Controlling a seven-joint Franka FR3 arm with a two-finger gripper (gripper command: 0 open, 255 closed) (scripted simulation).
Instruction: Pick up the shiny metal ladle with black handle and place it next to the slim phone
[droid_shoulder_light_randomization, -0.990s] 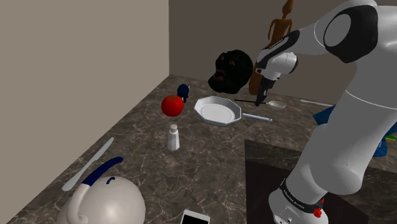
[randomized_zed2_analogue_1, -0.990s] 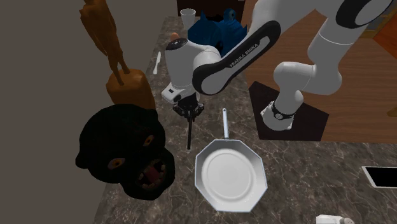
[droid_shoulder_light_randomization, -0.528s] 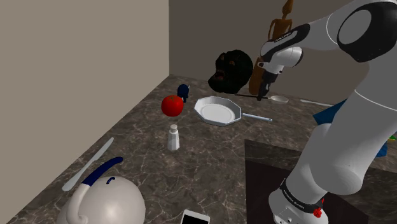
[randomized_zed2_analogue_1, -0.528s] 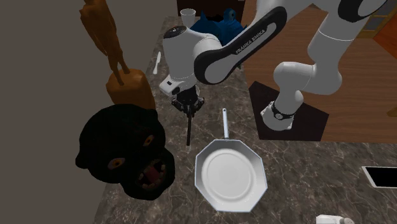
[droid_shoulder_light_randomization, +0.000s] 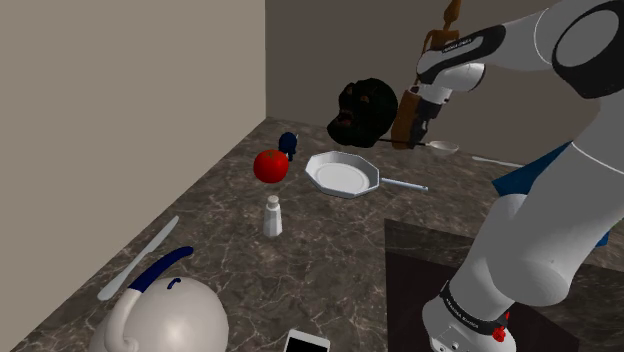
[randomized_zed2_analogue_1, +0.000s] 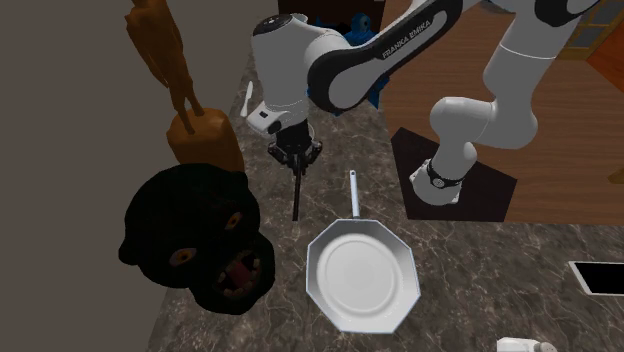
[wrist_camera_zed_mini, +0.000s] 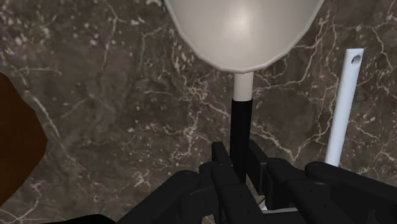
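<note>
Ladle (wrist_camera_zed_mini: 242, 25) hangs clamped by its black handle between the closed fingers of the gripper (wrist_camera_zed_mini: 240, 170). In the last second it has risen off the marble counter (randomized_zed2_analogue_1: 470, 240) beside the black mask (randomized_zed2_analogue_1: 195, 235), so the pick looks done. The phone (randomized_zed2_analogue_1: 600, 278) lies well apart. The pan (randomized_zed2_analogue_1: 360, 275), shaker (droid_shoulder_light_randomization: 272, 216) and tomato (droid_shoulder_light_randomization: 270, 165) sit along the way.

Arm (randomized_zed2_analogue_1: 385, 68) stretched far out; hand (randomized_zed2_analogue_1: 296, 162) points down, clamped on ladle (randomized_zed2_analogue_1: 297, 200).

Shoulder view looks over the counter (droid_shoulder_light_randomization: 330, 255) from beside the stand (droid_shoulder_light_randomization: 415, 270). Second exterior view faces the arm (randomized_zed2_analogue_1: 365, 80); both share the pan (droid_shoulder_light_randomization: 343, 173). Wrist view sits close above the ladle (wrist_camera_zed_mini: 242, 38).
</note>
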